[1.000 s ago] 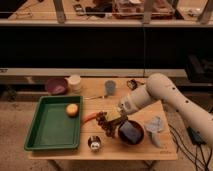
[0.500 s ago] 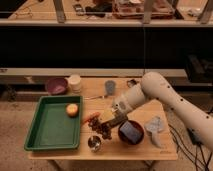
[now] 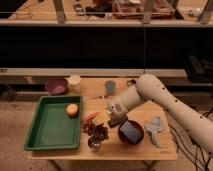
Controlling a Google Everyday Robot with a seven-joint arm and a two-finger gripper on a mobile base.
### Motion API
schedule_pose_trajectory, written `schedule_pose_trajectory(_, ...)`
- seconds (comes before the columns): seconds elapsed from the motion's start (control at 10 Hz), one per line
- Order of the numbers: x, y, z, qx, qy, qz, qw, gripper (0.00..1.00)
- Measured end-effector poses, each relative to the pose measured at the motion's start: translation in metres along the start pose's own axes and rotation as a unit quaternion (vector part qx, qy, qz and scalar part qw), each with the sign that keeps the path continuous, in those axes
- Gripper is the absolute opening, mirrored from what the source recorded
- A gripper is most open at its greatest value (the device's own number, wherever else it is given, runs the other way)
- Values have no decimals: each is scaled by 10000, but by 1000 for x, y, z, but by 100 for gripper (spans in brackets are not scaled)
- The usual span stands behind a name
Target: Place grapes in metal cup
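While my gripper (image 3: 108, 120) hangs near the table's middle, the grapes (image 3: 97, 131) lie at its near left, the metal cup (image 3: 94, 144) just nearer; I cannot tell its grip.

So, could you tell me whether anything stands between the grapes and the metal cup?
Nothing visible does. The grapes are at the gripper, just behind the metal cup; the carrot lies on their far side.
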Motion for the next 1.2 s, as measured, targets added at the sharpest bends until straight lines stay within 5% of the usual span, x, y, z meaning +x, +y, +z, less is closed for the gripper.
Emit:
schedule_pose_trajectory(0.5,1,-9,21,264,-46,-80,9996,0)
schedule_pose_trajectory(1.2,-1,-14,35,394,-43,-256,9989,0)
